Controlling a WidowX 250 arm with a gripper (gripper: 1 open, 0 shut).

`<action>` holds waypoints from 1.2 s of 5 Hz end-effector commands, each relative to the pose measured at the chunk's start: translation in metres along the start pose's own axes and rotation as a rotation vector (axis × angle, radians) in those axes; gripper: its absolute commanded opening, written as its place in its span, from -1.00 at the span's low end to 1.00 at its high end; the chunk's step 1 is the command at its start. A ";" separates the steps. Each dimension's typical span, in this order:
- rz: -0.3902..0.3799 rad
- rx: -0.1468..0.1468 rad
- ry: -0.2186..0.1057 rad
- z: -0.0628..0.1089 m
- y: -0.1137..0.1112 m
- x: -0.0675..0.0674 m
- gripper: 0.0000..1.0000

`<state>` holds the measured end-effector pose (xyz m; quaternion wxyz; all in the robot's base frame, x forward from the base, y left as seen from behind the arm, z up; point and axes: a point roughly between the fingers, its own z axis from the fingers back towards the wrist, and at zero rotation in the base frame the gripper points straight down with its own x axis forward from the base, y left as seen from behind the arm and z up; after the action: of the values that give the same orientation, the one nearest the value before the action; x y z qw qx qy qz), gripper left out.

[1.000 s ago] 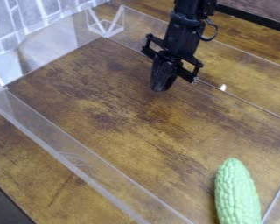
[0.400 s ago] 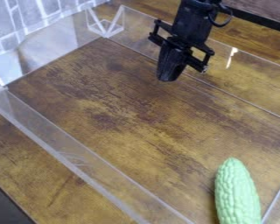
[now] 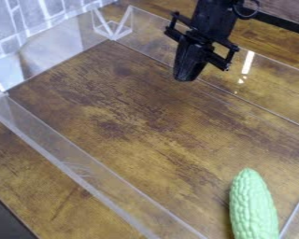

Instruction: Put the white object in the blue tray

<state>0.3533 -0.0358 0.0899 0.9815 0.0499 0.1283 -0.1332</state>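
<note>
One pale green object (image 3: 252, 205) lies lengthwise near-to-far; the black pincer (image 3: 186, 74) is closed narrow.

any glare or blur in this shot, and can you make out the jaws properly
Camera view: pale glare streaks run along the clear plastic edging, and a soft sheen lies on the brown wooden surface; the dark robot arm reads as near-black with little detail; the green object looks slightly soft, its surface texture only faintly resolved.
</note>
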 end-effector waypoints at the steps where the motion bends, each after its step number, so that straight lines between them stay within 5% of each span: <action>1: -0.001 0.019 -0.115 0.047 -0.013 -0.015 -1.00; 4: 0.124 0.005 -0.082 0.053 -0.047 -0.038 -1.00; 6: 0.119 -0.003 -0.063 0.044 -0.077 -0.052 -1.00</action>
<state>0.2948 -0.0988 0.1146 0.9862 0.0613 0.1374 -0.0696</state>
